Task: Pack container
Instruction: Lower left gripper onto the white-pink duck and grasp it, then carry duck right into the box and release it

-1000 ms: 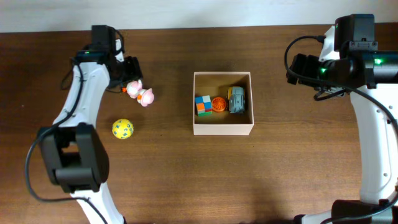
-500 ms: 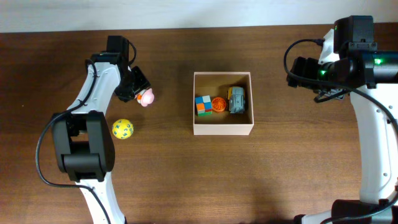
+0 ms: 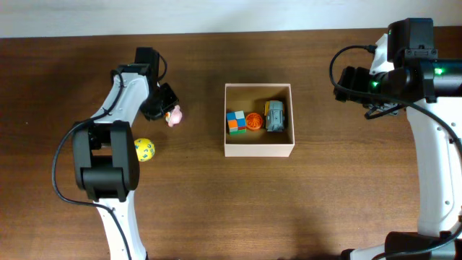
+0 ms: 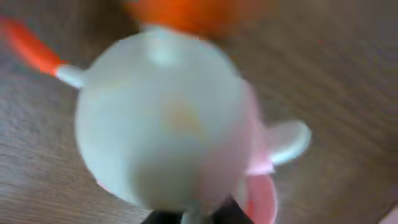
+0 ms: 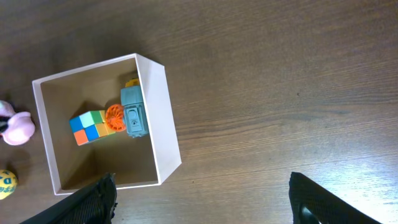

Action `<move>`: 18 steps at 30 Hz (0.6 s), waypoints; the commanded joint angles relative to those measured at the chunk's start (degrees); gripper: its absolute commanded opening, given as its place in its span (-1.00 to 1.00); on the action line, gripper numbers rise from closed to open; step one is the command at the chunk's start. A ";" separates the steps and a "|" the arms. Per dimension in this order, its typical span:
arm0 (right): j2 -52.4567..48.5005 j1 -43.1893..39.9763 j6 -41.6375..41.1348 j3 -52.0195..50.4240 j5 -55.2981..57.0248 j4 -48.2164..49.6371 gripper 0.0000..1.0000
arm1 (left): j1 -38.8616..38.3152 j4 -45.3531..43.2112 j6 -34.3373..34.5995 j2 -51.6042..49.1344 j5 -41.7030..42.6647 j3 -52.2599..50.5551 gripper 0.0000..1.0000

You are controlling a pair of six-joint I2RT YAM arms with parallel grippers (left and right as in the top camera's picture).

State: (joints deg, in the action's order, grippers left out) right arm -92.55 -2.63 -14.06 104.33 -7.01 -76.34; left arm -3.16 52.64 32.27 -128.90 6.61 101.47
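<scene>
The container (image 3: 258,149) is a square white-walled box with a tan inside, also seen in the right wrist view (image 5: 168,124). It holds a colour cube (image 3: 235,122), an orange toy (image 3: 253,121) and a grey-blue toy car (image 3: 274,115). A pink and white toy (image 3: 173,115) lies left of the box and fills the blurred left wrist view (image 4: 168,118). My left gripper (image 3: 162,107) sits on it, its dark fingertips (image 4: 163,218) pinched close on a narrow white part of the toy. My right gripper (image 5: 205,205) hangs open above bare wood, right of the box.
A yellow ball (image 3: 144,150) with coloured marks rests on the table below the left gripper and left of the box. The brown wooden table (image 3: 216,209) runs to a pale wall along the back edge.
My left arm has swung right onto the pink toy and its jaws have come together on it. The toy has shifted slightly right and toward the front. The right arm has not moved.
</scene>
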 commanded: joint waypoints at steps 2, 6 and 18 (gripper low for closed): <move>-0.04 -0.02 1.68 -0.28 -0.11 -0.15 0.64 | -0.09 2.69 -8.92 -1.01 -0.44 6.56 -0.86; -0.02 -0.02 1.68 -0.28 -0.09 -0.39 0.63 | -0.48 9.38 -17.07 -0.96 -0.26 17.49 -0.88; -0.04 -0.02 1.86 -0.28 0.13 -0.39 0.64 | -13.84 24.92 -55.04 -0.96 0.63 38.99 -0.96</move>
State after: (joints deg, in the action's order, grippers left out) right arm -92.55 -2.63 -13.04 104.31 -7.01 -76.71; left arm -12.51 76.20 -6.76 -130.30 6.61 139.52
